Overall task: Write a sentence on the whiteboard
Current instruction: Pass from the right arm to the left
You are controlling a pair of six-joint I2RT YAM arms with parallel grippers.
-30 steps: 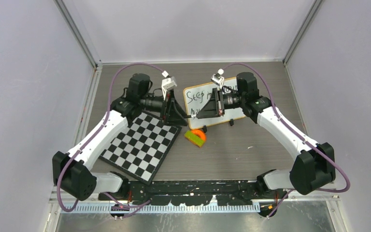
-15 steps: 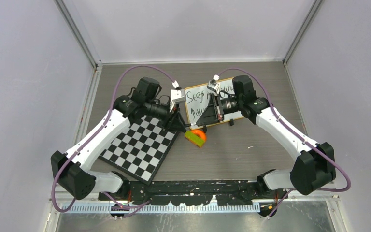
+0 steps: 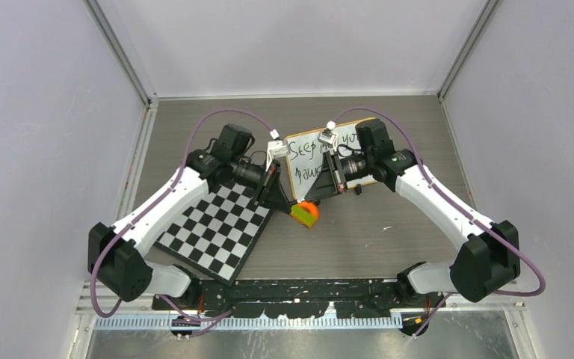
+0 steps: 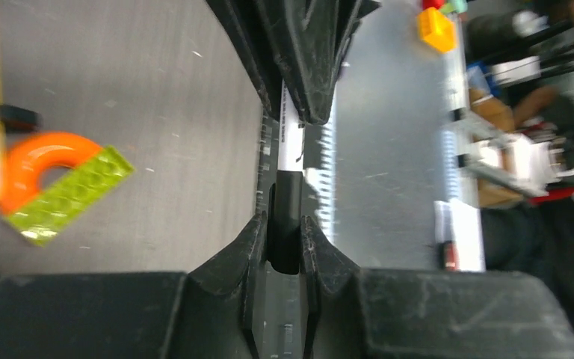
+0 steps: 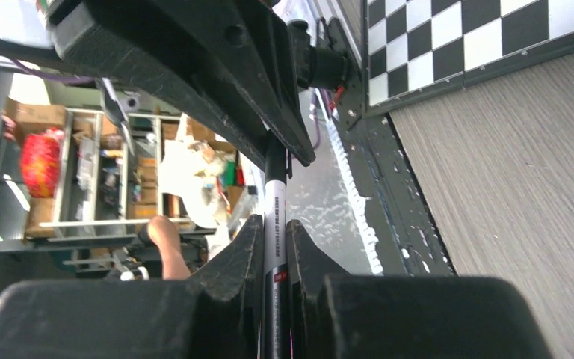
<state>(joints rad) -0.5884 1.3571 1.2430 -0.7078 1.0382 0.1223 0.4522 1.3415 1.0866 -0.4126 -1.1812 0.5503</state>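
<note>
The whiteboard (image 3: 300, 149) stands at the back centre, and my arms partly cover it. The sentence (image 3: 303, 147) is dark handwriting in two lines, readable only in part. My two grippers meet tip to tip just in front of the board. My right gripper (image 3: 310, 191) is shut on the white barrel of the marker (image 5: 275, 196). My left gripper (image 3: 282, 196) is shut on the marker's black cap (image 4: 285, 217). In the left wrist view the barrel (image 4: 291, 138) runs from my left gripper (image 4: 284, 224) into the right fingers. My right gripper also shows in the right wrist view (image 5: 273, 224).
An orange and green toy (image 3: 303, 212) lies on the table just below the gripper tips; it also shows in the left wrist view (image 4: 52, 187). A black-and-white chequered board (image 3: 217, 224) lies at the left under my left arm. Walls stand on three sides.
My left arm has moved slightly down and toward the front to meet the right gripper. My right gripper has come down off the board's face. Both now hold the marker end to end.
</note>
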